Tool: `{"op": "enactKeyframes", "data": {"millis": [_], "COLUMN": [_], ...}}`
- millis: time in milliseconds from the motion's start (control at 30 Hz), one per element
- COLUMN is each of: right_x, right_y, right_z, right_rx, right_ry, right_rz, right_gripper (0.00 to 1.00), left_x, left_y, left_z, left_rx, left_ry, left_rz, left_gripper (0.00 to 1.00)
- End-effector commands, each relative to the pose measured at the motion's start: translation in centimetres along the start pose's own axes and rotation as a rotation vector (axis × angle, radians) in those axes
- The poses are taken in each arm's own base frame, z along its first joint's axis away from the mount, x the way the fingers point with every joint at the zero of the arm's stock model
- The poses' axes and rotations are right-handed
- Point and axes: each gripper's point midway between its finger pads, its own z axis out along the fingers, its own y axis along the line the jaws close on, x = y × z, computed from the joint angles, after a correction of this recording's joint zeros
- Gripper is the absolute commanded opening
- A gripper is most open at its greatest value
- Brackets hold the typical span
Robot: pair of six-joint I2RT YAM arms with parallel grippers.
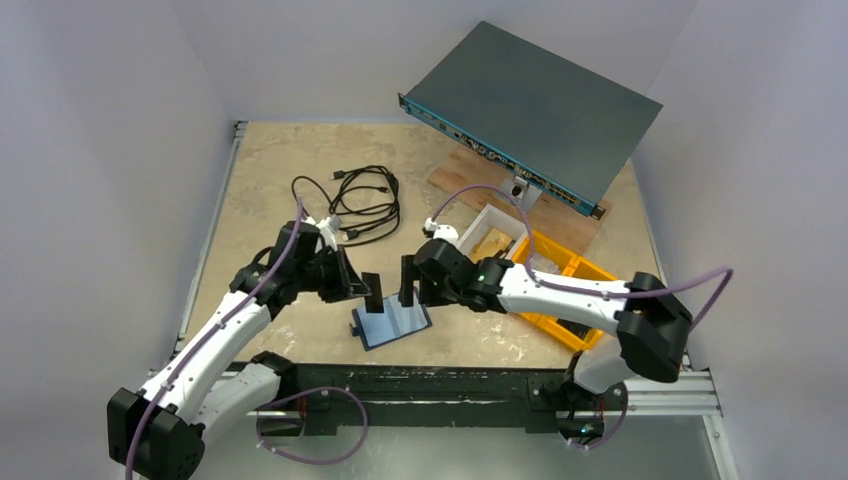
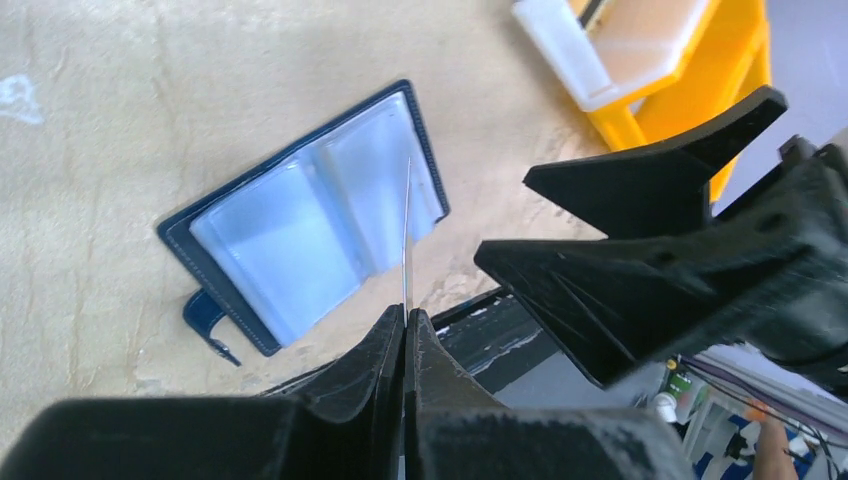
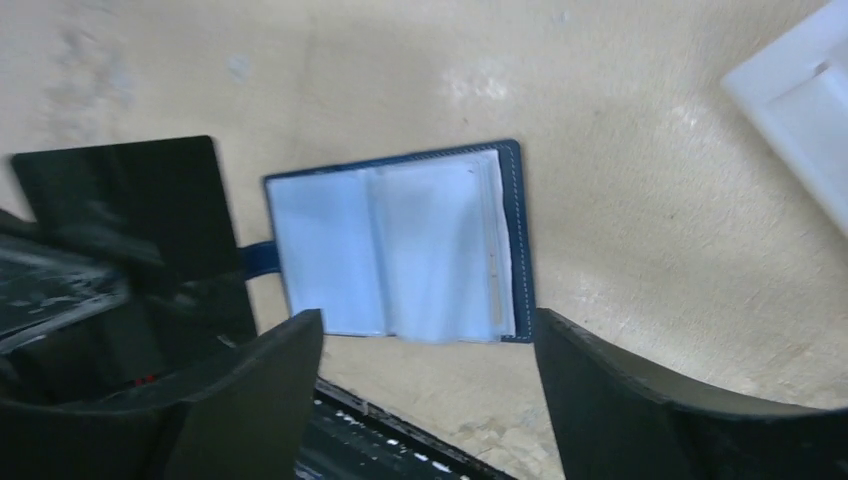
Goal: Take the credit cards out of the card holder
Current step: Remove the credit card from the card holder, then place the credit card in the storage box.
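**A:** where's the card holder (image 1: 391, 325) rn?

**B:** Open flat by the near edge of the table (image 1: 280, 160), long axis roughly L-R, right under both arms. My right gripper (image 3: 428, 318) hangs over it, jaws wide, empty, so prob the nearer one. My left gripper (image 2: 406, 318) is pinched tight on a thin card (image 2: 406, 230). The left wrist cam shows that, edge-on. Top cam can resolve it too.

The thin card (image 2: 407, 240) pinched in the left claw (image 2: 405, 320) shows only its edge in the left wrist view. The right wrist view hides part of the card holder (image 3: 400, 250) tab.
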Motion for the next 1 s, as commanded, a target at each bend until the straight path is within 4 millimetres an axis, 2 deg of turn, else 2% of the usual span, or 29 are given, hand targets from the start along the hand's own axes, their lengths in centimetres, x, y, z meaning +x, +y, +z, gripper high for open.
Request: {"op": "enactKeyframes", "data": {"millis": [0,233,367,467,633,967], "right_x": [-5.0,-8.7,-10.4,-10.6,-10.7,-10.6], "right_y": [2.1,3.4,3.4,4.4,5.4,5.7], "right_z": [-3.3,-7.1,-9.0,-10.1,-11.3,-12.8], "right_rx": [-0.119,-0.4,-0.489,-0.571,-0.653,-0.713], "right_ry": [-0.169,-0.295,-0.354,-0.352,-0.347,-0.339], "right_rz": [0.079,0.17,0.192,0.18,0.182,0.198], "right_gripper": [0.8,0.86,0.84,0.81,0.66,0.27], "left_x": [-2.1,-3.2,-3.6,-3.6,-4.1,-3.9], "left_y": [-4.2,-9.3,-11.2,-12.4,-14.4,-14.6], "left_z": [-1.6,-2.7,-3.3,-3.5,-4.1,-3.2], "left_rx": [0.156,0.386,0.493,0.578,0.725,0.794], "left_ry": [-0.047,-0.018,-0.008,0.014,0.017,0.078], "left_rz": [0.092,0.137,0.144,0.137,0.142,0.113], "left_gripper": [0.0,0.0,0.0,0.0,0.0,0.0]}}
